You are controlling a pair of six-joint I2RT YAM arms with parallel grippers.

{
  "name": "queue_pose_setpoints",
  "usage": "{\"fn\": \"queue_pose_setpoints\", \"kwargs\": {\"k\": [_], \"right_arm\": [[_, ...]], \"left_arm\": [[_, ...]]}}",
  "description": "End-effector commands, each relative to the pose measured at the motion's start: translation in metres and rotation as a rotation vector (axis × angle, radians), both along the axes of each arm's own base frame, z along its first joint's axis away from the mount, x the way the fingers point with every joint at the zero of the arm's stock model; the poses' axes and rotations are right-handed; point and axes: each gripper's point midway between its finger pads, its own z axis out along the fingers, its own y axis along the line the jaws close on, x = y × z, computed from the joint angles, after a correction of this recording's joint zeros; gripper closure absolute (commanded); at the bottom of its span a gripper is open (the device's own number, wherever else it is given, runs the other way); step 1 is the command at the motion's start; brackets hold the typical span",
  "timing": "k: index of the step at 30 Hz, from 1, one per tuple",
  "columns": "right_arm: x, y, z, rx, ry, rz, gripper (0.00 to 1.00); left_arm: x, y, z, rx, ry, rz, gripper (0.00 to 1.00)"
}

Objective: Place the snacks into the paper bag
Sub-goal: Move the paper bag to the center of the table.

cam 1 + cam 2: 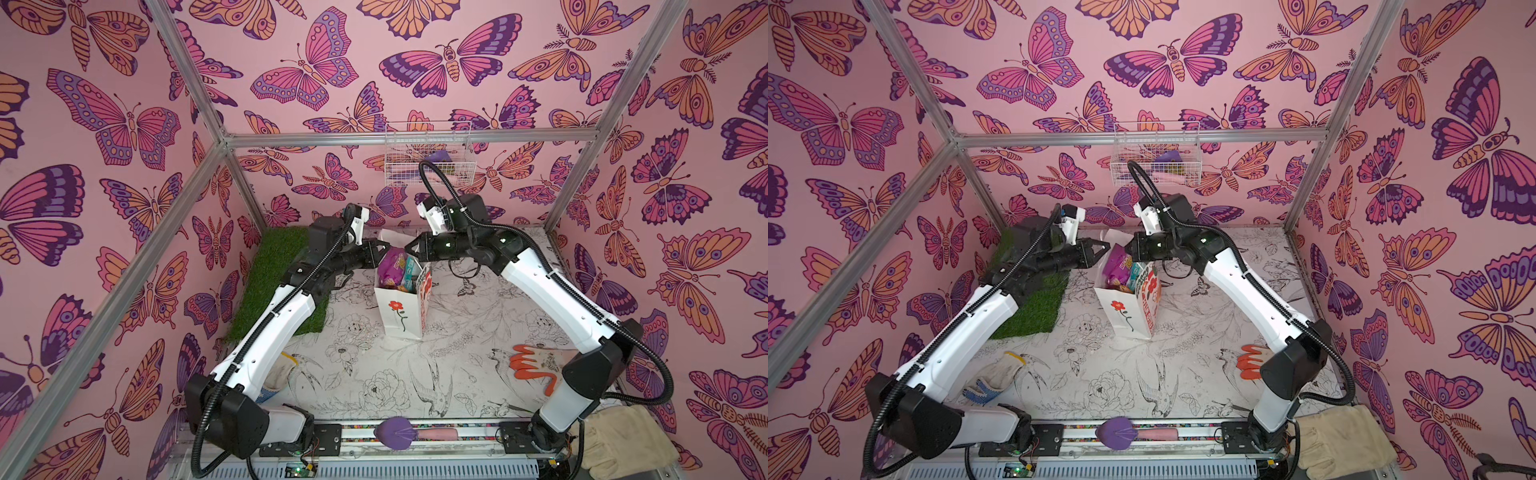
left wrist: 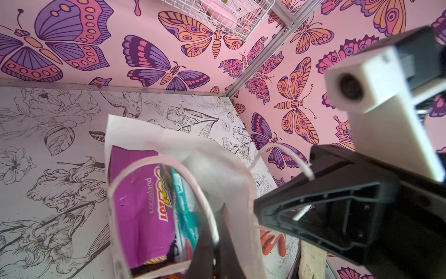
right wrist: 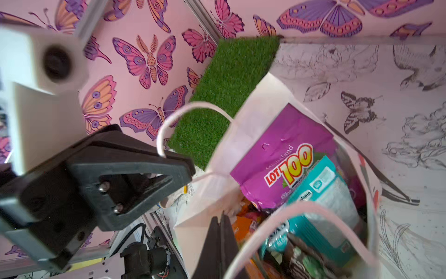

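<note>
Snacks (image 1: 395, 270) upright inside the paper bag (image 1: 399, 328), purple packet (image 3: 282, 149) tallest, teal packet (image 3: 323, 193) against it. Bag on its base midway between the left and right edges of the table (image 1: 457, 353), well clear of the near edge, near the grass mat (image 1: 282, 286) in the far left corner. Left gripper (image 3: 187, 166) clamped on one cord handle (image 3: 193, 106), right gripper (image 2: 260, 210) pinched on the other cord handle (image 2: 284, 152), tips facing across the mouth. Probably drawing the handles apart to keep the mouth wide and the thin walls steady. An orange glove (image 1: 528, 365) and a white glove (image 1: 998, 372) loose on the table; packing seemingly finished.
</note>
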Motion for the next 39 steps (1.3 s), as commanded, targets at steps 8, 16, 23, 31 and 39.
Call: {"fn": "queue_pose_setpoints", "kwargs": {"k": [8,16,23,31,39], "right_arm": [[0.007,-0.013,0.014,0.049,-0.077,-0.015,0.83],[-0.002,-0.031,0.029,0.035,-0.116,-0.037,0.69],[-0.019,-0.05,0.046,0.006,-0.167,-0.056,0.37],[-0.028,-0.077,0.029,-0.115,-0.17,-0.111,0.17],[-0.035,-0.102,0.022,-0.203,-0.194,-0.17,0.1]], "left_arm": [[-0.015,-0.001,0.029,-0.06,-0.108,-0.022,0.93],[-0.024,0.007,0.06,-0.083,-0.178,-0.001,0.68],[-0.033,0.015,0.068,-0.069,-0.209,0.022,0.41],[-0.044,0.031,0.067,-0.03,-0.235,0.075,0.29],[-0.053,0.045,0.063,0.009,-0.251,0.124,0.29]]}}
